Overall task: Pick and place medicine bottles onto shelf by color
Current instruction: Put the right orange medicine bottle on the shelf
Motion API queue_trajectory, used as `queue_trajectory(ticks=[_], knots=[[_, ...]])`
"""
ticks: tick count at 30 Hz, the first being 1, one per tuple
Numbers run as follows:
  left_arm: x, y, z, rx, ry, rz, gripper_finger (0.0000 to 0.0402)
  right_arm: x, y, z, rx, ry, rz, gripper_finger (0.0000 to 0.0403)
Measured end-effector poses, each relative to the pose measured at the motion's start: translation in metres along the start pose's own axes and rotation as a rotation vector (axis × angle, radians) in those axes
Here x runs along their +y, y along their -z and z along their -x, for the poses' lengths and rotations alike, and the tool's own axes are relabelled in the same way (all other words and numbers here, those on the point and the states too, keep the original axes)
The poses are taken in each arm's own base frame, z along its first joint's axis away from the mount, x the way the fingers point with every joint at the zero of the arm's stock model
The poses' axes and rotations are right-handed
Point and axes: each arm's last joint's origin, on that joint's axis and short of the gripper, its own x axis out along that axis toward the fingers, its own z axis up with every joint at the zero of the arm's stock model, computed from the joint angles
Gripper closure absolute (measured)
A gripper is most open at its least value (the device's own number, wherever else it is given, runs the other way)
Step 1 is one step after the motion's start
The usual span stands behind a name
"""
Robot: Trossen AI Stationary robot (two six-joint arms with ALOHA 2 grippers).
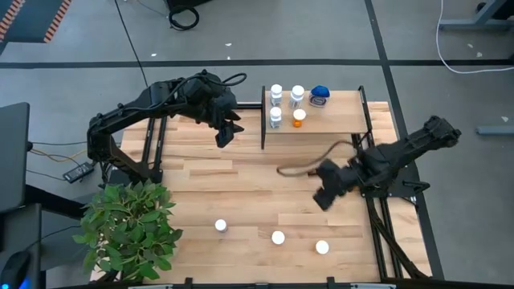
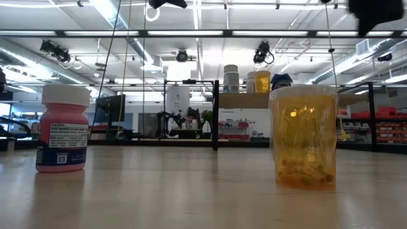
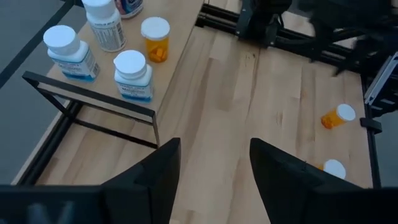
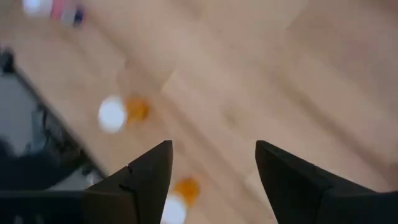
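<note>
Plank-patterned wood makes up the tabletop (image 1: pixel 241 185), with a leafy plant (image 1: pixel 128 225) at the left arm's near corner and the shelf (image 1: pixel 337 120) at the far edge. Five medicine bottles stand on the shelf: three white-capped white ones (image 1: pixel 276 95) grouped at one end, an orange one (image 1: pixel 299 118) just beside them, and a squat blue one (image 1: pixel 320 95) farther along, which looks like sorting by colour already under way. Three bottles (image 1: pixel 278 238) remain on the near part of the table, well apart from the shelf; the low view shows one as pink-bodied (image 2: pixel 62 130) and another as orange (image 2: pixel 304 137).

Both grippers are empty with fingers spread. The left gripper (image 1: pixel 227 132) hovers just beside the shelf's end, its wrist view looking across at the sorted bottles, none of them between its fingers. The right gripper (image 1: pixel 325 195) hangs over the table between shelf and loose bottles; its wrist view shows two orange bottles (image 4: pixel 121 112) below, one near the gap between the fingers but not inside it. A judgement: the right arm seems best placed to take the next orange bottle.
</note>
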Motion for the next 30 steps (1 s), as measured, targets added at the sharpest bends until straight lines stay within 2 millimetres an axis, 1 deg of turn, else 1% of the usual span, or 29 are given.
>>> queue_trajectory(ticks=[4, 6, 8, 11, 15, 18, 22, 24, 26, 30], knots=[[-0.003, 0.0, 0.0, 0.002, 0.007, 0.043, 0.0193, 0.01, 0.029, 0.0, 0.068, -0.025, 0.027, 0.0148], [-0.006, 0.001, 0.0, 0.004, 0.015, 0.06, 0.019, 0.017, 0.042, -0.006, 0.089, -0.037, 0.048, 0.0134], [-0.01, 0.001, -0.001, 0.006, 0.024, 0.079, 0.0188, 0.03, 0.054, -0.016, 0.11, -0.072, 0.09, 0.0118], [-0.018, 0.002, -0.001, 0.009, 0.031, 0.096, 0.0187, 0.047, 0.072, -0.039, 0.184, -0.087, 0.165, 0.0098], [-0.03, 0.004, -0.001, 0.008, 0.017, 0.117, 0.0186, 0.052, 0.092, -0.067, 0.299, 0.011, 0.224, 0.0083], [-0.039, 0.006, -0.001, 0.009, 0.023, 0.124, 0.0186, 0.055, 0.103, -0.08, 0.309, 0.042, 0.214, 0.0079], [-0.051, 0.008, 0.0, 0.01, 0.027, 0.135, 0.0186, 0.065, 0.114, -0.092, 0.311, -0.009, 0.214, 0.0079], [-0.056, 0.01, 0.0, 0.01, 0.02, 0.132, 0.0186, 0.067, 0.119, -0.099, 0.313, -0.007, 0.19, 0.0079], [-0.061, 0.012, 0.0, 0.013, 0.008, 0.137, 0.0186, 0.067, 0.12, -0.105, 0.314, 0.018, 0.172, 0.0079], [-0.07, 0.015, 0.001, 0.023, 0.016, 0.122, 0.0186, 0.067, 0.12, -0.111, 0.301, 0.036, 0.167, 0.0079]])
